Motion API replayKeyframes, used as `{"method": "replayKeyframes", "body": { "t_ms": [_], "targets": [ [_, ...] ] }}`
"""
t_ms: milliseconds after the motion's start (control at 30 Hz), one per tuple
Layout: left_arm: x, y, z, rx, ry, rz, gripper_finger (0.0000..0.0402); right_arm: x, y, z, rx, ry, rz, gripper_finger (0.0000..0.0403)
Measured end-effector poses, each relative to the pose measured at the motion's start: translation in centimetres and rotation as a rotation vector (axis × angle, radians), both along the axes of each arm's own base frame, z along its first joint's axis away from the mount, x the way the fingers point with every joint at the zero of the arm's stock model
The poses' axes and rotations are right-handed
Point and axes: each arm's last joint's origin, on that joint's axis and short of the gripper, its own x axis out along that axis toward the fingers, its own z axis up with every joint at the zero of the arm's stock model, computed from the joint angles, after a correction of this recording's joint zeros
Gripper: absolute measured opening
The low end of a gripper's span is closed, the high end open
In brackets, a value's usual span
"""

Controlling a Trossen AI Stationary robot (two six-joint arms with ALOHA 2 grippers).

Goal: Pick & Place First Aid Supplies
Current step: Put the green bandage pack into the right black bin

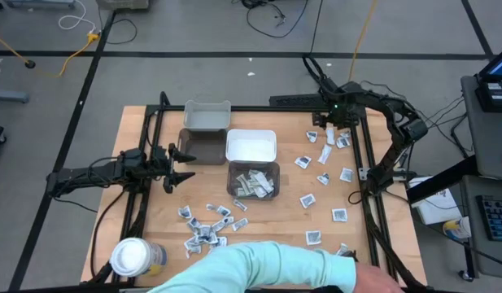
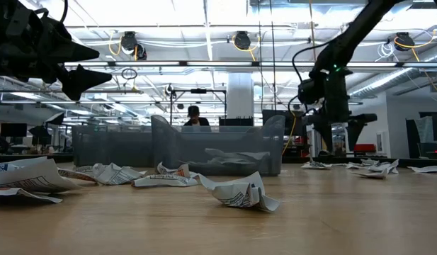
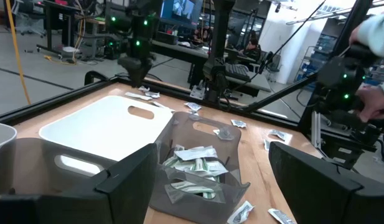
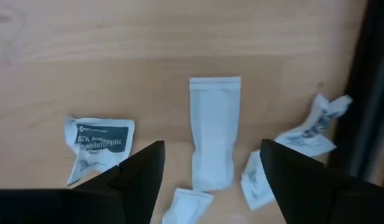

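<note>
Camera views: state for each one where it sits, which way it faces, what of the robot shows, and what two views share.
High view: overhead, facing straight down on the table; both arms show, plus a person's sleeve.
Low view: at tabletop height, facing level across crumpled packets into the room; both arms hang in from above.
Left wrist view: on the left arm, facing the clear bin of packets; its own open jaws frame it.
Right wrist view: on the right arm, facing down at a long white packet; open jaws below.
Shared: high and left wrist views both show the white bin.

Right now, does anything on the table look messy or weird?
Yes. Crumpled packets lie scattered loose on the near left of the table, not in a bin, and a person's pale-green sleeve reaches over the near edge, inside the arms' work area.
</note>
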Motion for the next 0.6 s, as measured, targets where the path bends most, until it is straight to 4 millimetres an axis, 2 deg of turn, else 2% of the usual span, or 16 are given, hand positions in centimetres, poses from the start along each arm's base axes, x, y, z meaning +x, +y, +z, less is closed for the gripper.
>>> {"method": "replayKeyframes", "body": {
  "t_ms": [233,367,467,600],
  "targets": [
    [0.0,0.0,0.0,0.000,0.000,0.000,0.0310,-0.5,0.9,-2.9,0.037,0.017,-0.008,0.0258],
    [0.0,0.0,0.0,0.000,0.000,0.000,0.0310,-0.5,1.0,-3.7,0.052,-0.009,-0.005,0.0254],
    [0.0,0.0,0.0,0.000,0.000,0.000,0.0310,-0.4,1.0,-3.8,0.050,-0.031,-0.007,0.0233],
    [0.0,0.0,0.0,0.000,0.000,0.000,0.0310,-0.2,1.0,-3.8,0.047,-0.037,-0.003,0.0178]
  ]
}}
